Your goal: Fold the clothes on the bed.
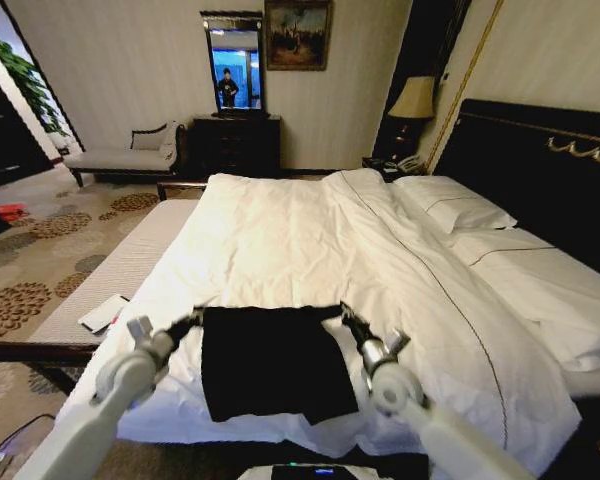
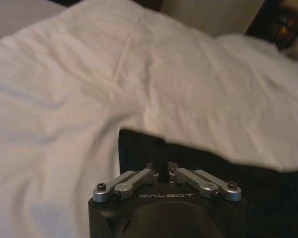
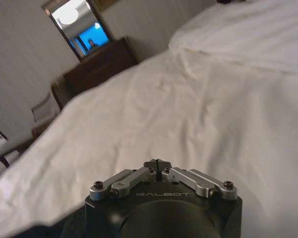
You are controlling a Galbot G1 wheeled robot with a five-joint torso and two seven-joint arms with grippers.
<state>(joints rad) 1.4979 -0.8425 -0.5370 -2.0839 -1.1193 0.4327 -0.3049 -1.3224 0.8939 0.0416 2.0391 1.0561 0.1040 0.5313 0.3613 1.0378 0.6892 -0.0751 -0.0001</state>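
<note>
Bed (image 1: 310,240): wide, white duvet spread flat over it, pillows (image 1: 455,210) by the dark headboard (image 1: 540,165) on the robot's right.
Shirt (image 1: 270,362): black, lying on the duvet at the near edge of the bed, squared into a rough rectangle, its far edge stretched between the two grippers.
Left gripper (image 1: 194,320): at the shirt's far left corner, fingers drawn together on the black cloth in the left wrist view (image 2: 159,169).
Right gripper (image 1: 346,314): at the far right corner, fingers closed tip to tip in the right wrist view (image 3: 157,164); the head view puts the tips on the shirt's edge.
</note>
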